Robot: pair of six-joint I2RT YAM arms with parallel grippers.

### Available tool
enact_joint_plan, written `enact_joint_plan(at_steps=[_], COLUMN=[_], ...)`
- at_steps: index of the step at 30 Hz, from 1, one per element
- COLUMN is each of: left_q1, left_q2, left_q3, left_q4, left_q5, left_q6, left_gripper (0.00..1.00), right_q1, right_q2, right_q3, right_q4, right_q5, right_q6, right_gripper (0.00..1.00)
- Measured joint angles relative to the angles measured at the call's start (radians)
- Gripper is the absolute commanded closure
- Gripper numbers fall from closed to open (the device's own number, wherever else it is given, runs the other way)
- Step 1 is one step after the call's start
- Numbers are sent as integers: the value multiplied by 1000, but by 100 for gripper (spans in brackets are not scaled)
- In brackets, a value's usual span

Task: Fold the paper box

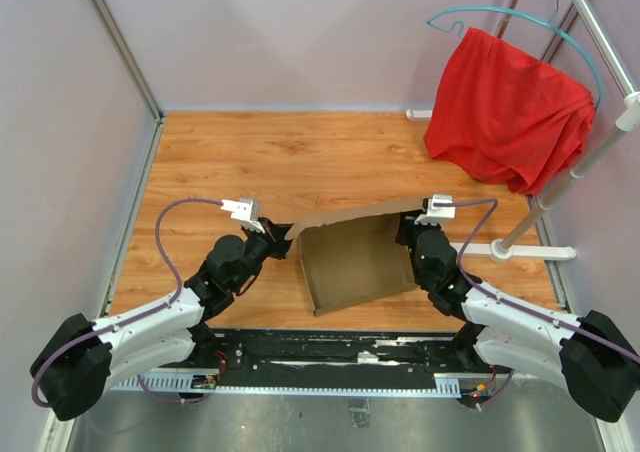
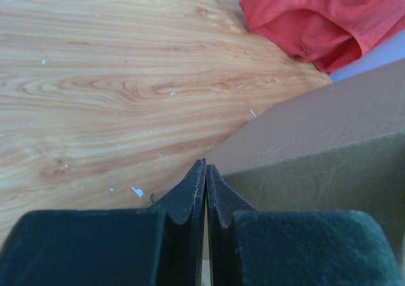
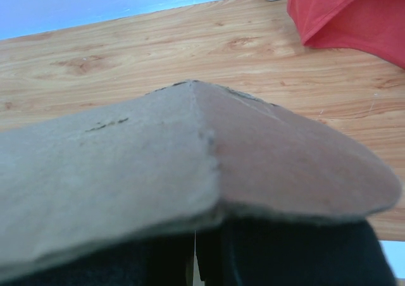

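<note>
The paper box (image 1: 355,260) is plain brown cardboard, half formed, with low walls and an open top, near the table's front middle. Its far flap (image 1: 350,216) stands raised and slanted. My left gripper (image 1: 283,238) is shut, its tips at the box's far left corner; in the left wrist view the gripper (image 2: 205,167) sits just left of the box wall (image 2: 316,172). My right gripper (image 1: 409,229) is at the box's right wall, under the flap's right end. In the right wrist view the flap (image 3: 190,153) lies over the closed fingers (image 3: 285,254) and hides their tips.
A red cloth (image 1: 510,107) hangs on a teal hanger from a white rack (image 1: 575,167) at the far right; the rack's foot (image 1: 520,253) lies on the wooden table (image 1: 250,162) beside my right arm. Pale walls enclose the table on three sides.
</note>
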Motion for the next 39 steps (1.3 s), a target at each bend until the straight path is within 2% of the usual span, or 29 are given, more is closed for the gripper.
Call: enact_joint_plan(at_steps=[13, 17, 30, 35, 39], left_q1=[-18, -18, -19, -19, -19], left_q2=[-115, -114, 49, 27, -89], left_q3=[-16, -37, -38, -38, -39], left_q4=[-197, -196, -69, -83, -177], left_q5=[50, 71, 147, 145, 112], left_q6=[-50, -55, -76, -68, -47], left_gripper=[97, 97, 98, 97, 96], right_q1=[0, 0, 0, 0, 0], right_q2=[23, 24, 32, 24, -5], right_q3=[55, 56, 71, 73, 73], right_q4=[-77, -79, -98, -118, -154], right_q5=[52, 51, 50, 50, 47], right_q6=[10, 10, 10, 10, 9], right_gripper=[99, 99, 99, 99, 98])
